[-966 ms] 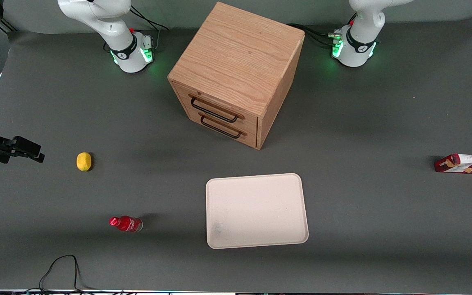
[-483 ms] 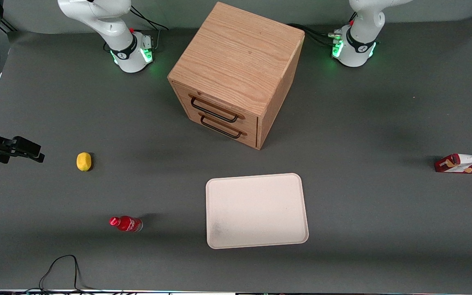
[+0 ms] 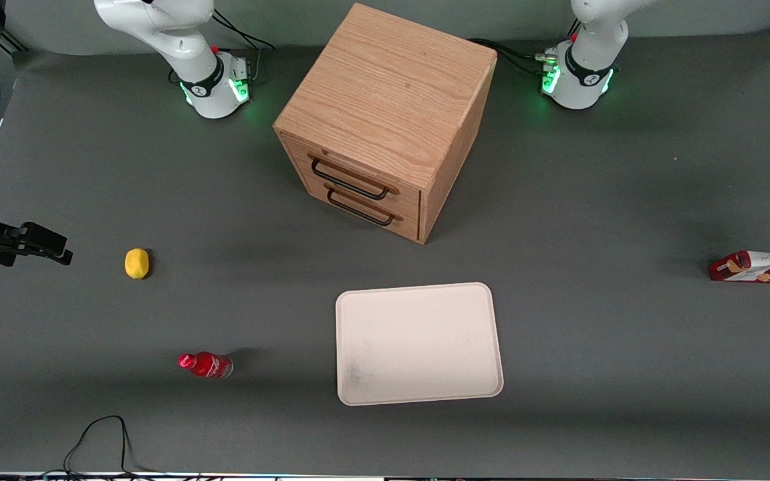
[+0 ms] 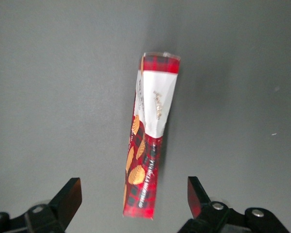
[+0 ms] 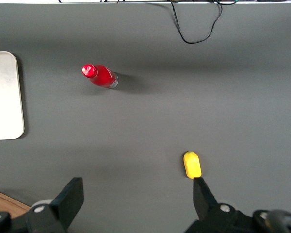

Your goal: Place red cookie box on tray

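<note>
Front view, nearest the camera: a black cable (image 3: 101,437) loops on the grey table (image 3: 592,374). Next come the tray (image 3: 418,344), cream-white and bare, and the small red bottle (image 3: 206,365) lying toward the parked arm's end. Farther from the camera lies the yellow lemon-like object (image 3: 136,262). The red cookie box (image 3: 762,267) rests on the table at the working arm's end, well apart from the tray and partly cut by the frame edge. Farther still stands the wooden drawer cabinet (image 3: 385,123), its two black handles turned obliquely toward the camera. The two arm bases (image 3: 575,73) stand farthest, each with a green light. The working arm's gripper does not appear in this view.

Left wrist view: this view alone shows the gripper (image 4: 135,196). It hangs above the red cookie box (image 4: 148,145), its two fingers (image 4: 68,199) spread wide, one on each side of the box and touching nothing. The box stands on a long narrow edge on the table, showing a dark red tartan face with golden cookies and a white printed panel toward one end, detail not readable in the front view.

Right wrist view: the bottle (image 5: 100,76), the yellow object (image 5: 192,165), a corner of the tray (image 5: 5,97) and the cable (image 5: 196,22) appear; the box does not.
</note>
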You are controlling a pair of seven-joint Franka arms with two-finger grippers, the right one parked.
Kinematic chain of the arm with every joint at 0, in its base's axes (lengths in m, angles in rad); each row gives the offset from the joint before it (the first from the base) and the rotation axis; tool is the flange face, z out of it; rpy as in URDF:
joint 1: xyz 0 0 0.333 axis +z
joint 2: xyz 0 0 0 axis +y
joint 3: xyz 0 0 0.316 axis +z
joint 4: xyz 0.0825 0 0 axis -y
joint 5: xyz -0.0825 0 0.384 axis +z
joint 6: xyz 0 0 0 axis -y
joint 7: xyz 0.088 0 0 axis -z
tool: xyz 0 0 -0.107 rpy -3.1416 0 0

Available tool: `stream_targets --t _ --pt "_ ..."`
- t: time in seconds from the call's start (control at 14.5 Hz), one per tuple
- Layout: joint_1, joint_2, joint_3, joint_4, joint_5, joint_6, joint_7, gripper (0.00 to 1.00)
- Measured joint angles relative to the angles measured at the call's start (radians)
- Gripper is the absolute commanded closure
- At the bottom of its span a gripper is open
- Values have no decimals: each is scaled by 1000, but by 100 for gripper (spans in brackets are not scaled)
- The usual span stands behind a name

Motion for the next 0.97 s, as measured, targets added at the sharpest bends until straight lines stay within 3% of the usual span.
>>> stream_targets --t 0.21,0.34,0.48,0.62,0.97 --pt "1 79 -3 11 -15 39 32 4" --pt "1 113 -4 18 -27 44 38 10" --pt "1 137 -5 19 -31 71 40 43" --pt "1 156 -5 19 -31 78 48 100" --pt "-1 162 -6 20 -31 80 57 100"
